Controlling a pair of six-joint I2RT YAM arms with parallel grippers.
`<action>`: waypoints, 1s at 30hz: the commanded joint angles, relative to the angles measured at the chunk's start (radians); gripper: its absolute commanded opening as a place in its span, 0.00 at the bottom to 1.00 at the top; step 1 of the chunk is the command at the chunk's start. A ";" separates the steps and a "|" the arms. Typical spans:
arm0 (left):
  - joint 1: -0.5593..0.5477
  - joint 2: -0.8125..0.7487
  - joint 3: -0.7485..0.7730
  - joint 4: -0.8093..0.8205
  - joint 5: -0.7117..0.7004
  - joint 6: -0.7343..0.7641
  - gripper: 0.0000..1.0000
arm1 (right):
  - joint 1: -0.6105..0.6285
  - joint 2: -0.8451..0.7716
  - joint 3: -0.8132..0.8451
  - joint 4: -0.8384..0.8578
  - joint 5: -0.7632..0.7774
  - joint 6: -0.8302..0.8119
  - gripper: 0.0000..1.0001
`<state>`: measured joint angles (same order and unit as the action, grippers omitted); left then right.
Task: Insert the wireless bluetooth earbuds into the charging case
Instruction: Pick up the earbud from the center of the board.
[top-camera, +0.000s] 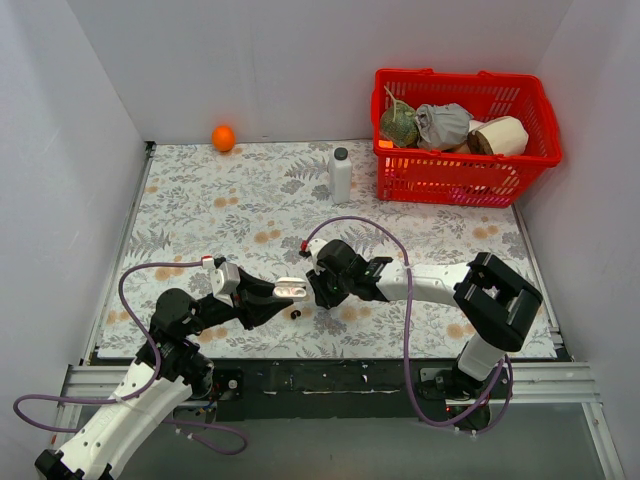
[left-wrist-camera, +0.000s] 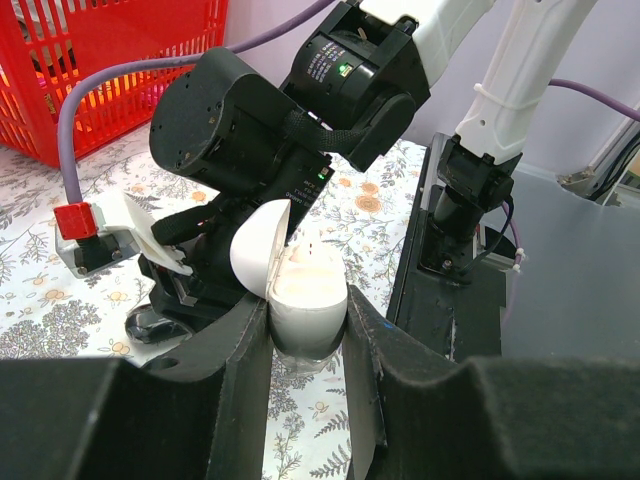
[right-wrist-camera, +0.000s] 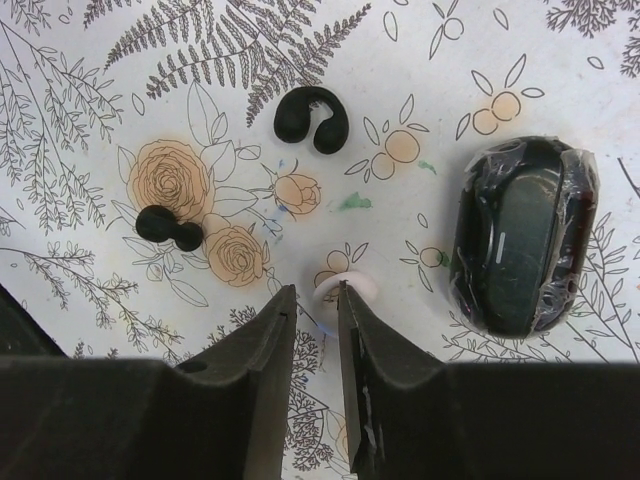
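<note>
White-walled bay; floral tabletop (top-camera: 250, 200).

Progress:
- The left hand (left-wrist-camera: 305, 325) is clamped on the white charging case (left-wrist-camera: 300, 285) and holds it lifted, near centre, with the lid flipped open.
- Something pale sits in the case's well. I cannot tell whether it is a seated bud.
- The right hand (right-wrist-camera: 313, 292) is narrowed and points down at the cloth. A whitish earbud (right-wrist-camera: 352, 289) lies at its fingertips, but I cannot tell whether it is pinched or only touched.
- Two black earbuds (right-wrist-camera: 311, 118) (right-wrist-camera: 168, 227) lie loose on the cloth, apart from each other.
- A dark wrapped case (right-wrist-camera: 520, 235) lies near them, shut.
- Judgement: no bud is clearly in yet, so most of the task is left.

Room:
- The two hands are nose to nose and close to the tabletop's near edge, so there is little slack between them.
- Open cloth lies far and left of them.
- The red basket (top-camera: 455, 160) and white bottle (top-camera: 340, 175) stand close together at far right.
- An orange ball (top-camera: 223, 137) sits at the far wall.
</note>
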<state>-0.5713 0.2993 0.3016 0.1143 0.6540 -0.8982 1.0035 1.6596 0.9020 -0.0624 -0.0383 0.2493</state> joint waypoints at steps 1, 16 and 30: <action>0.001 -0.008 -0.004 0.019 -0.005 -0.004 0.00 | -0.003 0.005 -0.006 -0.030 0.034 0.013 0.30; 0.001 -0.006 -0.002 0.019 -0.005 -0.004 0.00 | -0.005 0.000 -0.014 -0.062 0.101 0.019 0.16; 0.001 -0.005 -0.002 0.019 -0.002 -0.005 0.00 | -0.013 -0.053 -0.038 -0.063 0.097 0.018 0.01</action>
<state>-0.5713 0.2993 0.3016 0.1143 0.6540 -0.8982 1.0035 1.6547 0.8974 -0.0738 0.0101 0.2817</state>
